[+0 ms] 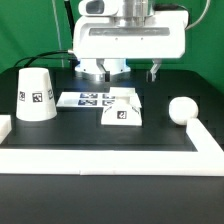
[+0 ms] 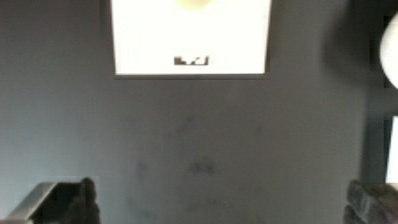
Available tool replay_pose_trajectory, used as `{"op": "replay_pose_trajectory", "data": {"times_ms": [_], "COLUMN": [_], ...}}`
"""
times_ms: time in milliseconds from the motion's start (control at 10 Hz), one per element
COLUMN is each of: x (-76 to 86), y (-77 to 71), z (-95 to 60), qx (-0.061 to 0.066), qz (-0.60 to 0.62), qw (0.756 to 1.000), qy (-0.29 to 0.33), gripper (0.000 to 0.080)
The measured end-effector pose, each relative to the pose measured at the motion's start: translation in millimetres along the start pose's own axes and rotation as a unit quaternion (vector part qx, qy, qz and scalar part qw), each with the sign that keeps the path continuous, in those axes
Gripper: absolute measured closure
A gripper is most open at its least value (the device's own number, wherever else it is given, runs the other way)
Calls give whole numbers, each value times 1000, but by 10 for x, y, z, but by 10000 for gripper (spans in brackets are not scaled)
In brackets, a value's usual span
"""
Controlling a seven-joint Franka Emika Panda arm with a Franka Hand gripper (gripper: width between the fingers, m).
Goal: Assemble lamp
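Note:
The white cone-shaped shade stands on the black table at the exterior view's left. The blocky base sits mid-table, and the ball-shaped bulb lies at the exterior view's right. My gripper hangs in front of the base, above the table, open and empty. In the wrist view the open gripper has dark fingertips spread wide over bare black table. A white block with a small tag, seemingly the base, lies ahead of them, apart from them.
The marker board lies flat beside the base. A long white border rail runs along the table's front and sides. A curved white edge shows at the wrist view's side; which part it is I cannot tell.

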State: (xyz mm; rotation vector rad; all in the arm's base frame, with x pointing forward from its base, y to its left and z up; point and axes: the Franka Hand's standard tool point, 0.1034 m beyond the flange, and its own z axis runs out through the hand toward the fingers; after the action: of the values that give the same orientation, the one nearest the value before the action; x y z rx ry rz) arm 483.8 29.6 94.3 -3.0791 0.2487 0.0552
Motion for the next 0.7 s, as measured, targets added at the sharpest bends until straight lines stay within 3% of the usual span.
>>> {"op": "replay_pose_trajectory", "data": {"times_ms": [400, 700], "x": [-6, -222], "y": [-12, 99], "z": [9, 152], "qx": [2, 3], "qz": [-1, -44], "qw": [1000, 999], "qy": [0, 6], "gripper": [100, 100]}}
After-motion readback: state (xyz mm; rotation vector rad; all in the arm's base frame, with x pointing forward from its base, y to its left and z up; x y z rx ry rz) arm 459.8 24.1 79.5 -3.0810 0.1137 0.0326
